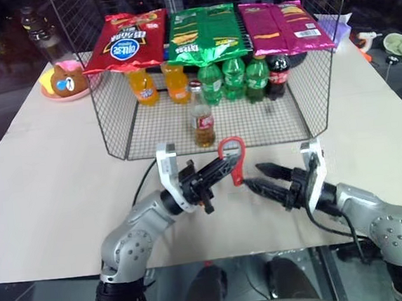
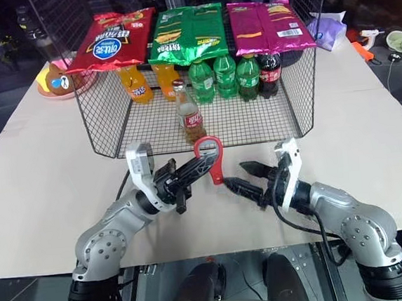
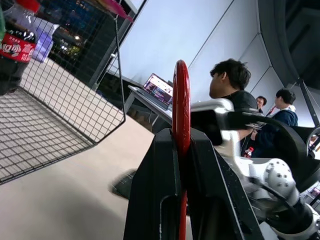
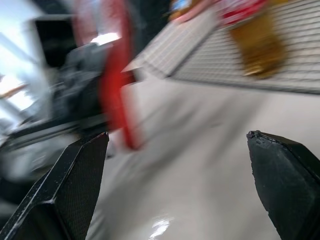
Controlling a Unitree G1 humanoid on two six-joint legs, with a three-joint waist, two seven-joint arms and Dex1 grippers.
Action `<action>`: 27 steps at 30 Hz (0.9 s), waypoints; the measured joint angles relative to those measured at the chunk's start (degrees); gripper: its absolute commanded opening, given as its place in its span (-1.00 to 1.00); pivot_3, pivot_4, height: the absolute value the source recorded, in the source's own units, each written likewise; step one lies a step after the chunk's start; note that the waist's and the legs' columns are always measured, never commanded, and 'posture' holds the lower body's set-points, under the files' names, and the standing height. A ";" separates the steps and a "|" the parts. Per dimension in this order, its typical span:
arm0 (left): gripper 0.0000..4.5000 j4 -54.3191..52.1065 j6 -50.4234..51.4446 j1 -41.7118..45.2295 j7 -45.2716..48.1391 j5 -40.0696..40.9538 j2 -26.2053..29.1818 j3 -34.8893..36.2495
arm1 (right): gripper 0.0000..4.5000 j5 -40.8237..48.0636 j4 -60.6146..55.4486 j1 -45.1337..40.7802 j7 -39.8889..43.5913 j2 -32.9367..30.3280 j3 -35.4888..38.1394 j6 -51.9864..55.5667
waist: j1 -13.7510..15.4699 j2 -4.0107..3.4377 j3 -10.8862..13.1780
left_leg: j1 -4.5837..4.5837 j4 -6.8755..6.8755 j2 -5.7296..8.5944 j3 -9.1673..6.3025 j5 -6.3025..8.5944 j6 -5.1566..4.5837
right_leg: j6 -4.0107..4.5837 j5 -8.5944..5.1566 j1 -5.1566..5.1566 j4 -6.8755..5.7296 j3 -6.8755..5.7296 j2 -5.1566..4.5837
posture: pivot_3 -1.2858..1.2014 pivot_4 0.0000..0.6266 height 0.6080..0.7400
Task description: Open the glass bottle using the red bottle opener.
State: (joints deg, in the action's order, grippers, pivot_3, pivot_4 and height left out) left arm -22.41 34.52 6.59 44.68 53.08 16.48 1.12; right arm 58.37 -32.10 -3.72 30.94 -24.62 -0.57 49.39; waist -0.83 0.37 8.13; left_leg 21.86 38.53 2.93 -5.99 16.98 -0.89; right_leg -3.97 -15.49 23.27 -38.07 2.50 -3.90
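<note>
Left gripper (image 1: pixel 225 168) clamped on flat red opener (image 1: pixel 233 159) — oval ring up. Right gripper (image 1: pixel 258 176) spread wide beside it. Glass bottle (image 1: pixel 201 115) upright on wire-mesh basket (image 1: pixel 150 130) floor, seemingly near its open front edge.

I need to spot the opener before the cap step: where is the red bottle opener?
Clamped in the left gripper, the red bottle opener stands ring-up before the wire basket.

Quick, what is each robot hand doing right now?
Left tool: shut on the small flat red bottle opener, ring end up.
Right tool: open, holding nothing.
</note>
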 measured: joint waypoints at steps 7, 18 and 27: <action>-0.99 2.98 -0.13 1.74 -0.38 0.14 -3.32 -0.08 | 1.00 1.30 -0.31 -1.92 0.48 1.52 -1.88 0.20 | 0.08 0.01 0.00 | 0.00 0.02 0.02 0.00 0.00 0.00 | 0.00 0.00 -0.01 0.01 -0.01 -0.02 | 0.03 -0.52 1.00; -0.99 5.35 0.00 1.51 -0.71 1.51 -5.96 0.35 | 1.00 3.44 2.25 -2.49 -0.42 6.13 -1.66 0.01 | 0.04 0.01 0.00 | 0.00 0.01 0.01 -0.01 0.00 0.00 | 0.00 0.00 0.00 0.02 0.00 -0.02 | 0.03 -0.52 1.00; -1.00 5.73 -0.02 0.64 0.03 2.03 -7.58 0.40 | 0.17 4.57 3.48 -3.17 -1.33 6.39 -1.23 0.02 | 0.03 0.01 0.00 | 0.00 0.01 0.02 0.00 0.00 0.00 | 0.00 0.00 -0.01 0.03 0.00 -0.02 | 0.03 -0.52 1.00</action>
State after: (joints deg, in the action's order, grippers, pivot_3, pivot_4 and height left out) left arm -16.68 34.50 7.23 44.71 55.11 8.90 1.52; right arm 62.94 -28.62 -6.89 29.61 -18.23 -1.80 49.41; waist -0.79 0.38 8.13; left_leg 21.86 38.54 2.95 -6.00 16.98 -0.88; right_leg -3.97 -15.49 23.26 -38.04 2.50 -3.92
